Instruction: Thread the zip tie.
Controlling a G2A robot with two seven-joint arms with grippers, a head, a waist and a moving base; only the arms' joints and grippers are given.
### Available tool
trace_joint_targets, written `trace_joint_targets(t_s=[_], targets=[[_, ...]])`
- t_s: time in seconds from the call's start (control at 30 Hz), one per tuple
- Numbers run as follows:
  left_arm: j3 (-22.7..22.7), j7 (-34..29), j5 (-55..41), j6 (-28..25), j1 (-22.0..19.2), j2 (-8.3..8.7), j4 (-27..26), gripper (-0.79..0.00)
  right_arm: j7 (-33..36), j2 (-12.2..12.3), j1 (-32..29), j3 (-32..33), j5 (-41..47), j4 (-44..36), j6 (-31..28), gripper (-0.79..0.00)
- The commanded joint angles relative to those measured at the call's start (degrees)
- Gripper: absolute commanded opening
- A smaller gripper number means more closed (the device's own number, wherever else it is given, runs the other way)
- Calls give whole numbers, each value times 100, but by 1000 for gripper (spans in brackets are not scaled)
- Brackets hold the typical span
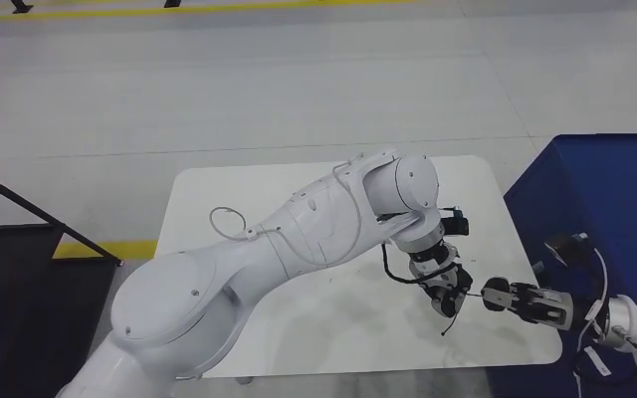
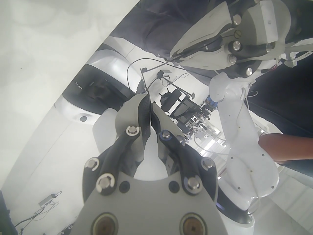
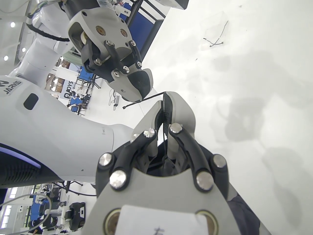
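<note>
Your left gripper [image 2: 148, 99] and right gripper [image 3: 164, 98] both have jaws pinched shut on the thin zip tie [image 3: 154, 97] — the bits inside the jaws are hidden.

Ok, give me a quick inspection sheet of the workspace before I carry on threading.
Surface: white table.
Job's things: black zip tie, held between both claws.
Clutter: a few thin dark scraps on the table.
Grippers: left claw shut on the zip tie; right claw shut on it too, tips close together.
Cables: white cable looped along the left arm.
Surroundings: blue panel beside the table; yellow floor line.
</note>
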Motion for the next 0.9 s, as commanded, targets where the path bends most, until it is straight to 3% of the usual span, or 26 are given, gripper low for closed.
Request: trace_joint_targets(t_s=[0.0, 0.87], targets=[[0, -4, 6, -4, -12, -14, -3, -785, 5, 13, 7, -3, 9, 15, 5, -785], [0, -158, 74, -158, 6, -203, 365, -785, -93, 131, -72, 9, 80, 56, -93, -785]])
